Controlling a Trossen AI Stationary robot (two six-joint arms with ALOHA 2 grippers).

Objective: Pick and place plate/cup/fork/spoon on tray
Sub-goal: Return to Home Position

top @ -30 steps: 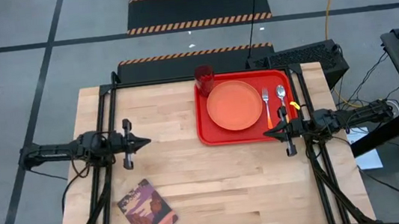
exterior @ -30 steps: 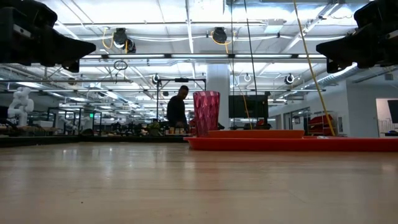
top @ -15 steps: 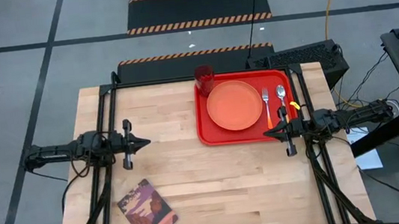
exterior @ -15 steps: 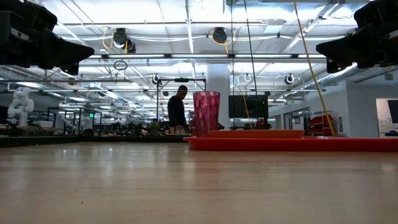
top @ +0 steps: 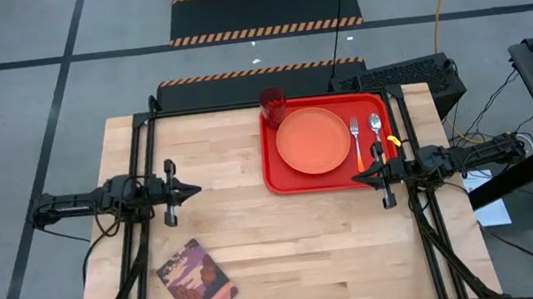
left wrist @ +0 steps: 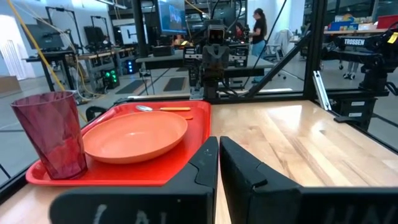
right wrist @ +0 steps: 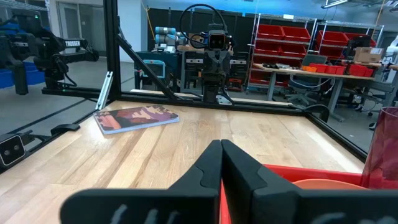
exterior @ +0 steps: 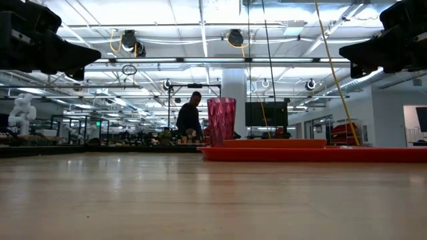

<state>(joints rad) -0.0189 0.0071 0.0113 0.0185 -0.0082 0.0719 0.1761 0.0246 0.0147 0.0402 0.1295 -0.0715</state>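
The red tray lies at the table's far right. On it rest the orange plate, the dark red cup upright at the tray's far left corner, the fork and the spoon. The cup and plate also show in the left wrist view. My left gripper is shut and empty above the table's left middle. My right gripper is shut and empty above the tray's near right corner.
A maroon patterned book lies near the table's front left. A black box stands beyond the far right corner. Bare wood lies between the two grippers. A person stands in the room far behind the table.
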